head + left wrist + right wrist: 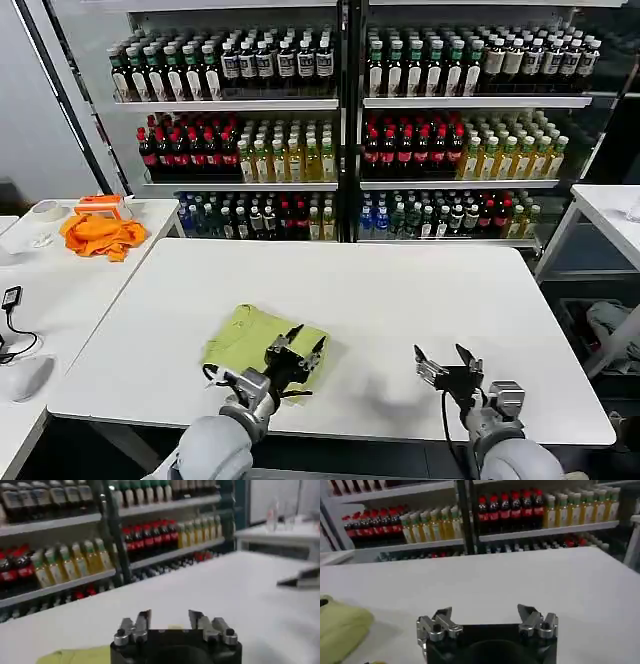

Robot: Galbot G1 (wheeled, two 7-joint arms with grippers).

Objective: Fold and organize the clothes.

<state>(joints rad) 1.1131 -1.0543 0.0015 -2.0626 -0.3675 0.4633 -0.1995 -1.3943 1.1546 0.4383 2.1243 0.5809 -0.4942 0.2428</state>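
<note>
The clothes (pixel 250 338), a light yellow-green T-shirt, lie folded into a compact bundle on the white table (pixel 400 300), near its front edge and left of centre. My left gripper (pixel 307 338) hovers open over the bundle's near right corner, nothing between its fingers. In the left wrist view the open left gripper (pixel 170 616) has a strip of the clothes (pixel 75 656) beneath it. My right gripper (pixel 446 355) stands open over bare table near the front edge, well right of the bundle. The right wrist view shows the open right gripper (pixel 484 612) and the clothes (pixel 340 627) off to one side.
A bright orange cloth (pixel 100 234) and an orange-and-white tool (pixel 103 204) lie on a side table at the left. Shelves of bottles (pixel 350 120) stand behind the table. Another white table (pixel 610 215) stands at the right. A black cable (pixel 12 300) lies at the far left.
</note>
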